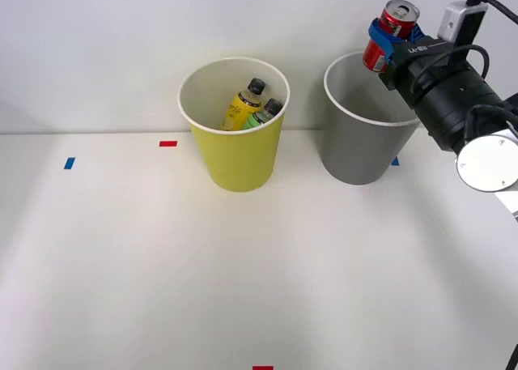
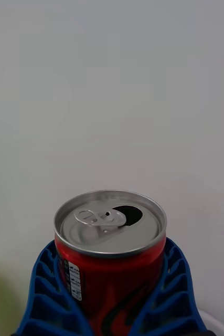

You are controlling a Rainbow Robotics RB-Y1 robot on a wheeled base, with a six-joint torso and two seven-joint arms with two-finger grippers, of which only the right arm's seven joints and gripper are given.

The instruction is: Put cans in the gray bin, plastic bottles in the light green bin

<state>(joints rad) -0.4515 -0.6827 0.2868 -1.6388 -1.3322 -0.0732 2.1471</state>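
Observation:
My right gripper [image 1: 387,40] is shut on the small red can [image 1: 391,31], holding it tilted in the air above the right side of the gray bin [image 1: 356,143]. In the right wrist view the can [image 2: 109,247] shows its silver top with an opened pull-tab, and the blue ribbed fingers [image 2: 46,294] clasp it on both sides. The light green bin [image 1: 236,155] stands left of the gray one. Inside it lie two black-capped plastic bottles, one with a yellow label [image 1: 241,107] and one with a green label [image 1: 264,114].
Both bins stand at the back of the white table [image 1: 243,273], close to the white wall. Small tape marks lie on the table: blue [image 1: 69,163], red [image 1: 167,143], and another red one [image 1: 262,367] at the front edge.

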